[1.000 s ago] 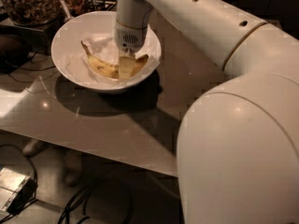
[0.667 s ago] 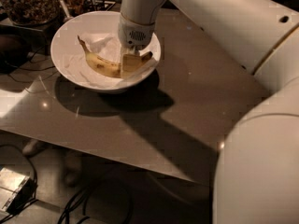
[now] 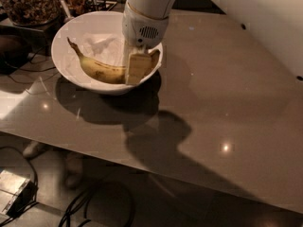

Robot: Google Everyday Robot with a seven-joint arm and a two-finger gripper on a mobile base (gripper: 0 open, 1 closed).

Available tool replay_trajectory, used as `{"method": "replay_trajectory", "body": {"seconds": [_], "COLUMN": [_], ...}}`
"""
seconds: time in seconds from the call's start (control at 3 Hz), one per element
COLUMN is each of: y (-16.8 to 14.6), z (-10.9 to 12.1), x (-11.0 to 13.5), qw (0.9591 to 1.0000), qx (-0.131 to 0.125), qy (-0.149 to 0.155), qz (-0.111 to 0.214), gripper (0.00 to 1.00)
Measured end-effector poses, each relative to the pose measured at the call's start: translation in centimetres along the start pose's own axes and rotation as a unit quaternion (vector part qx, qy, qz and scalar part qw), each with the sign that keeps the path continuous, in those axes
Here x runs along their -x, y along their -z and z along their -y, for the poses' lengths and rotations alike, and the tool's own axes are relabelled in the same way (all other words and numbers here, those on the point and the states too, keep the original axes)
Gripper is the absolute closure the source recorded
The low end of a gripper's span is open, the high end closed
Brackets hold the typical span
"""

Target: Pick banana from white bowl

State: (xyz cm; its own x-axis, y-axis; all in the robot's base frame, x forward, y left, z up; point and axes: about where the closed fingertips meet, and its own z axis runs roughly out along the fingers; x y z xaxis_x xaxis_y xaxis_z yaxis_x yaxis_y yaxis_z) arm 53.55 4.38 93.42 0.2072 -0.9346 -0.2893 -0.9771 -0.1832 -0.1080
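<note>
The white bowl (image 3: 64, 60) stands at the back left of the table, lined with crumpled white paper (image 3: 102, 44). The yellow banana (image 3: 102, 70) is held up in my gripper over the bowl's near side, with its dark stem pointing up and left. My gripper (image 3: 136, 72) reaches down over the bowl from above, at the right part of the banana and closed on it. The fingers partly cover the banana's right end.
A dark glass jar of brown bits (image 3: 28, 4) stands behind the bowl at the back left. The glossy grey table (image 3: 213, 93) stretches right and forward. Its near edge runs diagonally, with cables (image 3: 94, 202) and a small box (image 3: 14, 188) on the floor below.
The arm's large elbow has swung up and right, out of the right side of the view. The gripper has risen over the bowl with the banana.
</note>
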Motion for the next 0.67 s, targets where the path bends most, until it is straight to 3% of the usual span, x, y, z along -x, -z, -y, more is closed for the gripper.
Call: {"method": "replay_trajectory", "body": {"seconds": [0.33,0.67], "y": [1.5,1.6], "z": [-3.2,-6.1], "x": [-0.4,-1.6], "qw": [0.9999,0.9990], "qx": [-0.004,-0.001], "qy": [0.000,-0.024], "qz": [0.014,0.038], "gripper": [1.00,1.00]}}
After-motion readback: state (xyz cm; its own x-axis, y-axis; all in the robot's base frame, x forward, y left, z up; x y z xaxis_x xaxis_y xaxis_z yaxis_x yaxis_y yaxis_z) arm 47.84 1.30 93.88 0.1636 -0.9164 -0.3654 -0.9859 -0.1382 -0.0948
